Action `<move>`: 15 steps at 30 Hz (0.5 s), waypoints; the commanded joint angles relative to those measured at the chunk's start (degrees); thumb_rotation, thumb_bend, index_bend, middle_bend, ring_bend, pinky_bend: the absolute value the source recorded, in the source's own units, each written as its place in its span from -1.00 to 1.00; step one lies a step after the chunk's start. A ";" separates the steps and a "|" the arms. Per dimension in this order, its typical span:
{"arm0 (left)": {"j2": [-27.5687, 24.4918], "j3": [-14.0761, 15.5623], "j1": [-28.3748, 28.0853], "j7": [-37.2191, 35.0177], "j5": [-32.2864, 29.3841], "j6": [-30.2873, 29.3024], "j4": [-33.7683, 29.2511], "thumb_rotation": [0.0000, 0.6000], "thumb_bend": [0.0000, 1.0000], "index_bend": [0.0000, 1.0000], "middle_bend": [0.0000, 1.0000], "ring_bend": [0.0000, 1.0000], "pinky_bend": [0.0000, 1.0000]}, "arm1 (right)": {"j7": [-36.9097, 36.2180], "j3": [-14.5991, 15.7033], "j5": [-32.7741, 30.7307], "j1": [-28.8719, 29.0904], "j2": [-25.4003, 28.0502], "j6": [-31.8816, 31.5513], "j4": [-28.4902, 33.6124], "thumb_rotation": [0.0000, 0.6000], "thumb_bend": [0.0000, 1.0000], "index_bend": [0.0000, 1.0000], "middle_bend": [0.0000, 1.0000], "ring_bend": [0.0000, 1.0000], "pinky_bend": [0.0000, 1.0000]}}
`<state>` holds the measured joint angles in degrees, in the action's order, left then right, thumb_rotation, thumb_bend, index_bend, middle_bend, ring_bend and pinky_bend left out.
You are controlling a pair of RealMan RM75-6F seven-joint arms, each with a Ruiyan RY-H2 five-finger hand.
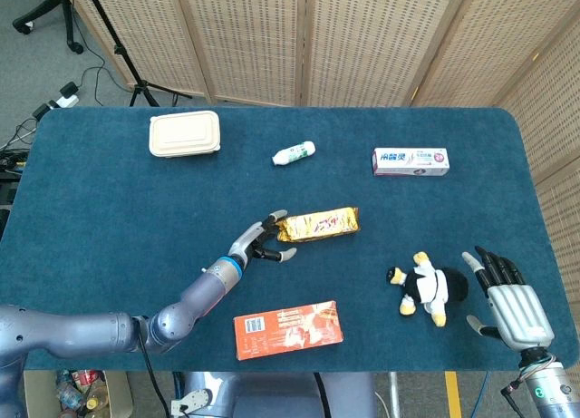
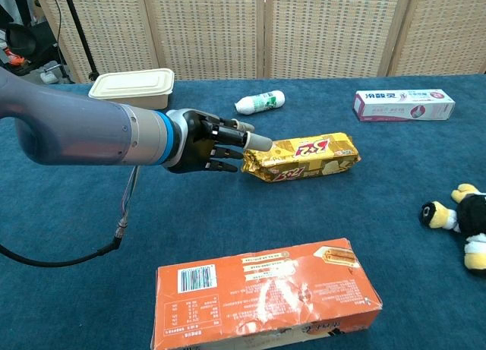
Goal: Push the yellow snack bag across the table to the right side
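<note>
Fingertips of the left hand are pressed against the near end of the yellow snack bag, with the fingers extended side by side toward it and nothing gripped between them. From this hand, the bag is laid lengthwise straight ahead, flat on the blue table, its far end pointed away toward the right. Beyond the hand and slightly right, a small white bottle is seen lying on its side, well apart from the bag. A cream lunch box is set farther back and to the left of the hand. Behind the wrist, nearer the robot, an orange carton is lying flat. Far to the right, a toothpaste box is placed past the bag.

The right hand is held palm down at the table's near right corner, fingers spread and empty. Just to its left, a penguin plush is lying, near the fingers but not touching them.
</note>
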<state>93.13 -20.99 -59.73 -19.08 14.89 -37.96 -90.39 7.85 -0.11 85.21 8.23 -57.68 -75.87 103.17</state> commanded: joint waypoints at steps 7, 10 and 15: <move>-10.34 1.12 6.21 3.26 6.13 -6.24 -11.14 1.00 -0.37 -1.00 -1.00 -1.00 -0.99 | 1.05 0.20 0.22 -0.14 -0.24 -0.15 0.03 1.00 -0.53 -0.98 -1.00 -1.00 -0.84; -13.68 2.44 7.28 6.22 7.90 -9.16 -13.81 1.00 -0.37 -1.00 -1.00 -1.00 -0.99 | 1.59 0.29 0.39 -0.10 -0.47 -0.09 0.14 1.00 -0.53 -0.98 -1.00 -1.00 -0.84; -19.10 6.47 8.86 13.75 12.71 -14.47 -17.45 1.00 -0.37 -1.00 -1.00 -1.00 -0.99 | 2.73 0.45 0.53 0.12 -1.02 0.34 0.14 1.00 -0.53 -0.98 -1.00 -1.00 -0.84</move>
<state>76.25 -16.76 -52.05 -8.56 24.91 -49.54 -105.78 10.49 0.30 85.70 8.30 -58.62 -75.60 103.31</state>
